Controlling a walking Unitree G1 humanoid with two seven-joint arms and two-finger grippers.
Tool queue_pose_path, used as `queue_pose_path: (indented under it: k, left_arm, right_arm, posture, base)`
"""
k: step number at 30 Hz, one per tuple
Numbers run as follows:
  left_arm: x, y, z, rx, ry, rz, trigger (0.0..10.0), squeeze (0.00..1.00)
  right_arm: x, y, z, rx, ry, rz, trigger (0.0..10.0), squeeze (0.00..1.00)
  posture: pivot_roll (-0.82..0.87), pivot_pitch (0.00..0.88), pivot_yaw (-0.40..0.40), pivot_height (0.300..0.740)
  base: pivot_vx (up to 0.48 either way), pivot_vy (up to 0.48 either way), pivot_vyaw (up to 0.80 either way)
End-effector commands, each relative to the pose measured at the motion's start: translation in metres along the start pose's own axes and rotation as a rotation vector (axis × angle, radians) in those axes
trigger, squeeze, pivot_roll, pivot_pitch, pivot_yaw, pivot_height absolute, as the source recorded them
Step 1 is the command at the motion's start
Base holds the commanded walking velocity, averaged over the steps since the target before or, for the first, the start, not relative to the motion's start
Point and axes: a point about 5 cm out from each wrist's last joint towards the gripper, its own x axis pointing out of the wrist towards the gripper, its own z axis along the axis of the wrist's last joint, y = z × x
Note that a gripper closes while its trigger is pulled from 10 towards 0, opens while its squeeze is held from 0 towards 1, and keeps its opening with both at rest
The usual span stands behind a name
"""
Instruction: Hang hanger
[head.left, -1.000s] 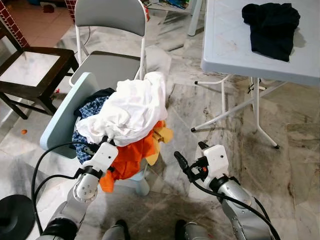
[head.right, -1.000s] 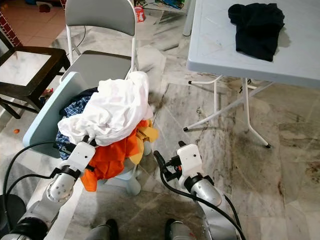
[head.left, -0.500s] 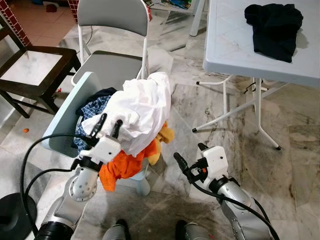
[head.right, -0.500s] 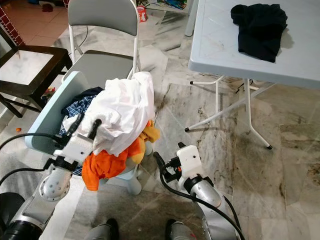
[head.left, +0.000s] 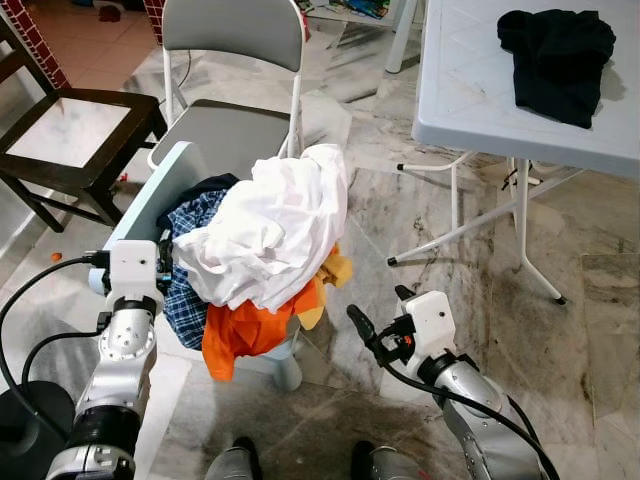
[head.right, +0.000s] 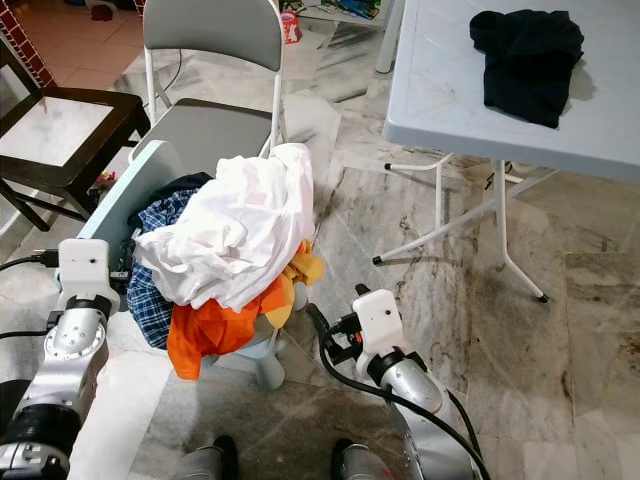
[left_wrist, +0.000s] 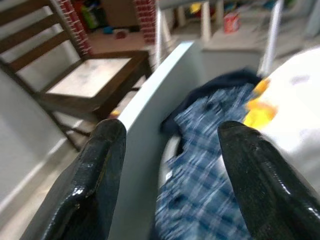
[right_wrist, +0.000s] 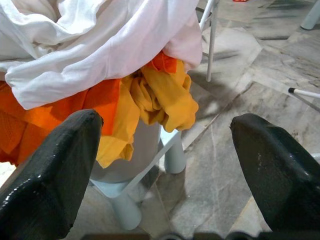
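A heap of clothes lies on a pale blue plastic seat: a white garment on top, an orange one and a yellow one hanging off the front, and a blue plaid shirt at the side. My left gripper is open and holds nothing. It sits beside the seat's left edge, with its fingers toward the plaid shirt. Low on the right of the heap, my right gripper stands wide open and apart from the cloth, facing the yellow garment.
A grey folding chair stands right behind the seat. A dark wooden chair is at far left. A white folding table at the right carries a black garment. A black round base sits by my left foot. Marble floor lies between.
My left gripper has drawn back from the white garment and swung left to the seat's side. The white garment has settled back onto the heap. The right arm has stayed put.
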Motion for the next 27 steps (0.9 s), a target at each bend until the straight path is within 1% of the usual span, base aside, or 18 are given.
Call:
queue_pose_path:
  k: [1,3,4,7,8,9,11,12,13,15,16,17,18,19,21,23,27]
  left_arm:
    - [0.001,-0.007,0.001,-0.027,0.007,-0.045,10.0,1.0]
    - [0.001,-0.012,0.0,-0.047,0.015,-0.07,10.0,1.0]
    - [-0.001,-0.018,-0.002,-0.104,0.037,-0.091,10.0,1.0]
    - [-0.005,-0.026,-0.005,-0.182,0.056,-0.117,10.0,1.0]
    - [-0.006,-0.027,-0.006,-0.193,0.061,-0.126,10.0,1.0]
    - [-0.009,-0.03,-0.01,-0.208,0.088,-0.143,10.0,1.0]
    - [-0.009,-0.03,-0.01,-0.208,0.088,-0.143,10.0,1.0]
    - [-0.011,-0.031,-0.013,-0.218,0.108,-0.154,10.0,1.0]
    - [-0.015,-0.034,-0.02,-0.229,0.148,-0.173,10.0,1.0]
    - [-0.022,-0.043,-0.032,-0.262,0.228,-0.238,10.0,1.0]
    - [-0.026,-0.048,-0.037,-0.267,0.253,-0.273,6.0,1.0]
    - [-0.029,-0.053,-0.04,-0.272,0.264,-0.317,0.0,0.58]
    - [-0.029,-0.053,-0.04,-0.272,0.264,-0.317,0.0,0.58]
    - [-0.032,-0.057,-0.041,-0.272,0.268,-0.352,0.0,0.0]
    - [-0.037,-0.063,-0.043,-0.252,0.272,-0.404,0.0,0.0]
    - [-0.041,-0.065,-0.045,-0.232,0.274,-0.433,0.0,0.0]
    - [-0.045,-0.062,-0.05,-0.219,0.297,-0.436,0.0,0.0]
  right_arm:
    - [-0.004,0.0,-0.004,0.001,0.018,0.002,10.0,0.0]
    - [-0.004,0.001,-0.004,0.001,0.019,0.001,10.0,0.0]
    - [-0.005,0.001,-0.004,0.001,0.019,0.0,10.0,0.0]
    - [-0.006,0.001,-0.005,0.002,0.02,-0.004,10.0,0.0]
    - [-0.006,0.001,-0.005,0.002,0.021,-0.004,10.0,0.0]
    - [-0.007,0.001,-0.005,0.003,0.022,-0.005,10.0,0.0]
    - [-0.007,0.001,-0.005,0.003,0.022,-0.005,10.0,0.0]
    - [-0.007,0.001,-0.006,0.003,0.023,-0.005,10.0,0.0]
    - [-0.007,0.001,-0.006,0.003,0.024,-0.005,10.0,0.0]
    - [-0.007,0.001,-0.006,0.004,0.025,-0.005,10.0,0.0]
    - [-0.006,0.001,-0.006,0.004,0.026,-0.003,10.0,0.0]
    - [-0.006,0.001,-0.006,0.004,0.027,-0.001,10.0,0.0]
    - [-0.006,0.001,-0.006,0.004,0.027,-0.001,10.0,0.0]
    - [-0.006,0.002,-0.006,0.003,0.027,0.0,10.0,0.0]
    - [-0.006,0.002,-0.006,0.002,0.029,0.002,10.0,0.0]
    - [-0.006,0.002,-0.007,0.002,0.03,0.002,10.0,0.0]
    - [-0.007,0.001,-0.007,0.0,0.033,0.001,10.0,0.0]
  posture:
    - [-0.03,0.222,-0.02,0.74]
    - [-0.03,0.222,-0.019,0.74]
    - [-0.03,0.223,-0.016,0.74]
    - [-0.04,0.224,-0.018,0.74]
    - [-0.04,0.226,-0.018,0.74]
    - [-0.04,0.226,-0.017,0.74]
    - [-0.04,0.226,-0.017,0.74]
    - [-0.04,0.226,-0.018,0.74]
    - [-0.03,0.227,-0.018,0.74]
    - [-0.03,0.227,-0.019,0.74]
    - [-0.03,0.228,-0.02,0.74]
    - [-0.03,0.228,-0.021,0.74]
    - [-0.03,0.228,-0.021,0.74]
    - [-0.03,0.228,-0.023,0.74]
    - [-0.03,0.227,-0.023,0.74]
    - [-0.03,0.228,-0.021,0.74]
    - [-0.04,0.228,-0.024,0.74]
  base:
    - [0.0,0.0,0.0]
    - [0.0,0.0,0.0]
    - [0.0,0.0,0.0]
    - [0.0,0.0,0.0]
    - [0.0,0.0,0.0]
    - [0.0,0.0,0.0]
    - [0.0,0.0,0.0]
    - [0.0,0.0,0.0]
    - [0.0,0.0,0.0]
    - [0.0,0.0,0.0]
    - [0.0,0.0,0.0]
    - [0.0,0.0,0.0]
    - [0.0,0.0,0.0]
    - [0.0,0.0,0.0]
    - [0.0,0.0,0.0]
    - [0.0,0.0,0.0]
    - [0.0,0.0,0.0]
